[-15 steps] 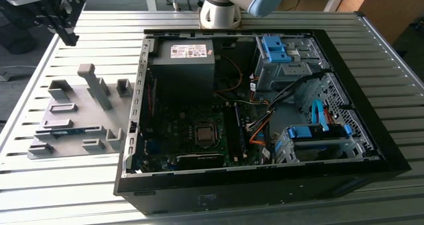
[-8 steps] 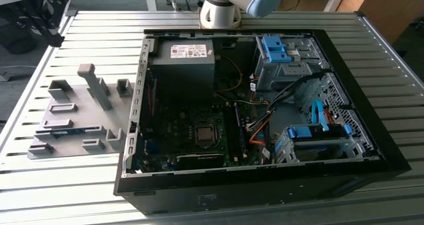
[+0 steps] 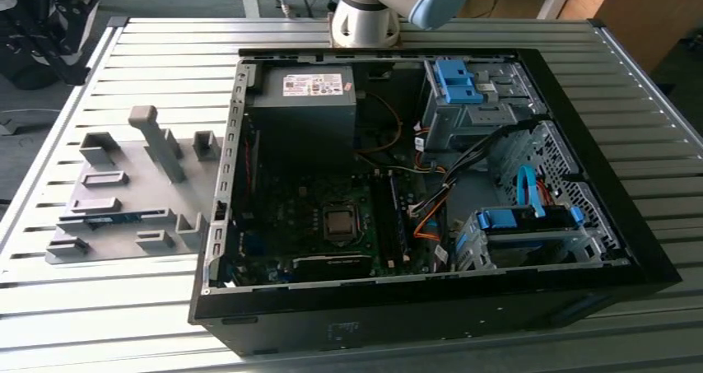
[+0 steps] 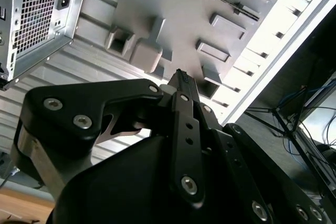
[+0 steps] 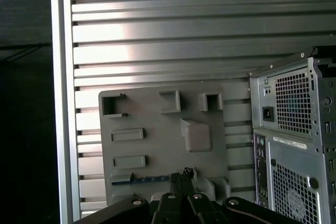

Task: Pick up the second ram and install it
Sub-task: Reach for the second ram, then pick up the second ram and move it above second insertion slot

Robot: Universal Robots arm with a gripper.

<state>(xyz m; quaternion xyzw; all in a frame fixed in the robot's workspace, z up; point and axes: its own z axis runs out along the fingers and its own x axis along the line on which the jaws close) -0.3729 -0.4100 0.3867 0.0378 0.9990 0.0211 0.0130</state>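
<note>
Gripper (image 4: 181, 77), second wrist view: hovering over tray (image 4: 173, 9), jaws pressing narrow, gripping nothing.
Ram (image 5: 139, 180), first wrist view: standing on its long edge between the tray's holders, well below the jaws, likely being lined up for a grasp.
Case (image 3: 439, 315), exterior view: lying open for installing; tray sitting at its nine o'clock, within reach of the arm (image 3: 374, 11).
</note>
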